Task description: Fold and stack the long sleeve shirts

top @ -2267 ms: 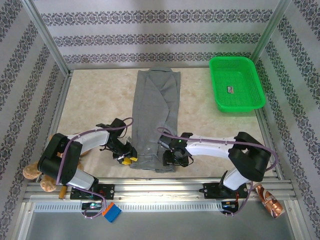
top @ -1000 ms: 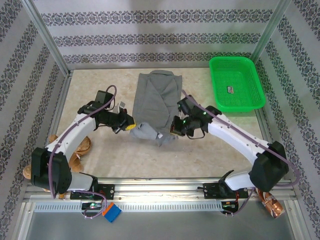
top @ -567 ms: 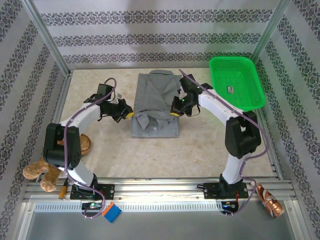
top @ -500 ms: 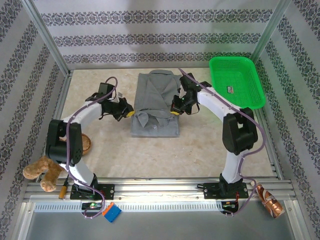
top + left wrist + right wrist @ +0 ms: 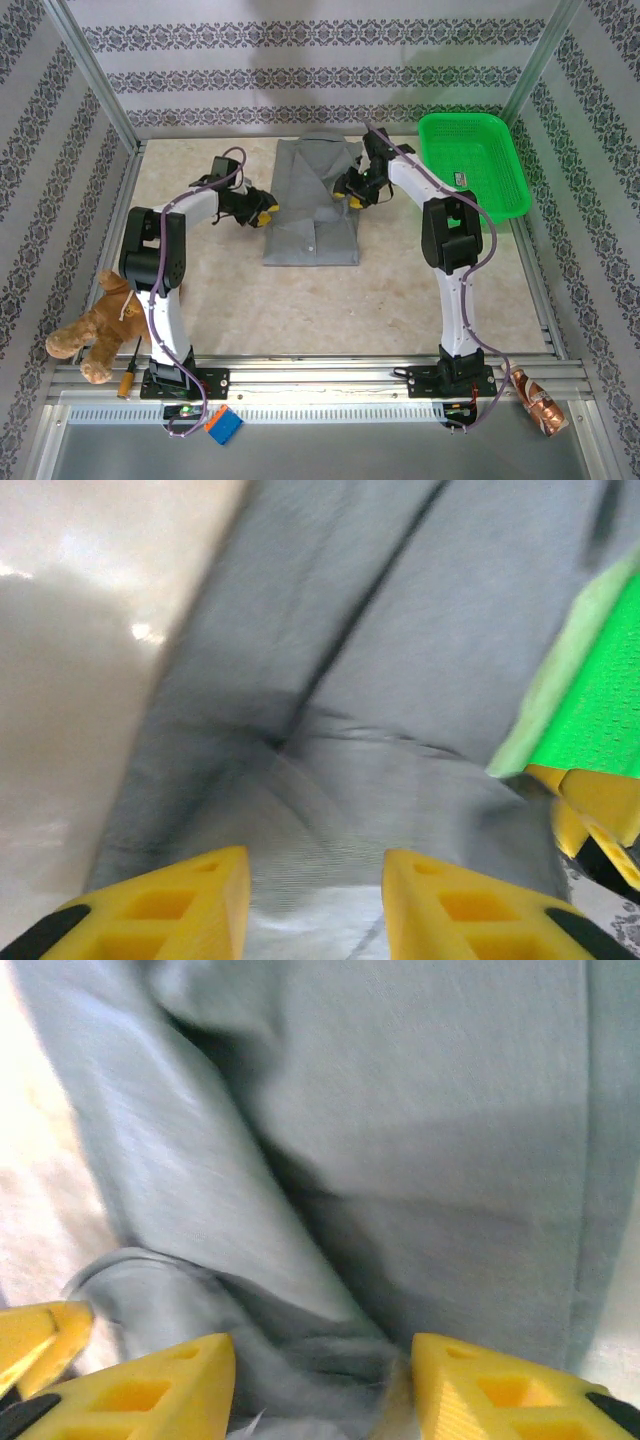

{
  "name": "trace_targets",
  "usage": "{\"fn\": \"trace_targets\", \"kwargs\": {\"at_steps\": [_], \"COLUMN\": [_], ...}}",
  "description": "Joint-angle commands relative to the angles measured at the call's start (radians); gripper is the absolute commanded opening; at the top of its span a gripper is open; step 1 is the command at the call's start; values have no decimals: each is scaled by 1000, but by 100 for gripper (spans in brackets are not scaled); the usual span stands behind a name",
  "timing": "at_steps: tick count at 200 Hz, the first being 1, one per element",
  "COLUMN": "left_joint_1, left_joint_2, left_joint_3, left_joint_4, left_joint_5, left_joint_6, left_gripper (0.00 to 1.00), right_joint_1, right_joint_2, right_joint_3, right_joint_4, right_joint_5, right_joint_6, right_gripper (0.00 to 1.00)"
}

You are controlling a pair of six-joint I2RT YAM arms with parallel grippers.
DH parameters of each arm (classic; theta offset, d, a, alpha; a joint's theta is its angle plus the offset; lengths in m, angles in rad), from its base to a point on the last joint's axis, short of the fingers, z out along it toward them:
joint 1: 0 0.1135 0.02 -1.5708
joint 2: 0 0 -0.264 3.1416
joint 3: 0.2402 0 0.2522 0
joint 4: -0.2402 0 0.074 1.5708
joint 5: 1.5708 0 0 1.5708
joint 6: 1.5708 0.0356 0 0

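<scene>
The grey long sleeve shirt point(image 5: 312, 228) lies as a folded rectangle at the middle back of the table, collar end farthest from me. My left gripper point(image 5: 264, 208) is at the shirt's left edge and my right gripper point(image 5: 350, 193) at its right edge, both reaching far out. In the left wrist view the yellow fingers point(image 5: 170, 905) of the left gripper point(image 5: 316, 905) stand apart over rumpled grey shirt fabric point(image 5: 380, 660). In the right wrist view the right gripper point(image 5: 322, 1390) is likewise open above a creased fold of the shirt point(image 5: 420, 1110).
A green basket point(image 5: 470, 214) sits at the back right, close to the right arm. A brown plush toy point(image 5: 95, 325) lies at the near left by the left arm's base. Metal frame posts and patterned walls close in the table.
Both grippers carried the shirt's near hem away from me and laid it over the middle, shortening the shirt. Both arms are now stretched out far, the grippers at the shirt's sides.
</scene>
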Motion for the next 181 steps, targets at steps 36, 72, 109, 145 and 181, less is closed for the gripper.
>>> {"fn": "trace_targets", "kwargs": {"at_steps": [36,72,109,145,181], "left_joint_1": [68,48,-25,-50,-51], "left_joint_2": [-242,-368,-391,-391,-370], "left_joint_3": [13,-151,-370,-468,-531], "left_joint_4": [-146,-207,-44,-14,121], "left_joint_5": [-107,-82,44,-2,31], "left_joint_6": [53,126,84,78,-8], "left_gripper": [51,57,57,57,58], "right_joint_1": [0,33,122,186,191], "right_joint_2": [-279,-448,-430,-399,-425], "right_joint_3": [-116,-442,-616,-660,-710], "right_joint_4": [61,71,107,110,117], "right_joint_5": [58,109,159,229,255], "right_joint_6": [1,-39,-58,-42,-36], "right_gripper": [62,64,60,61,63]}}
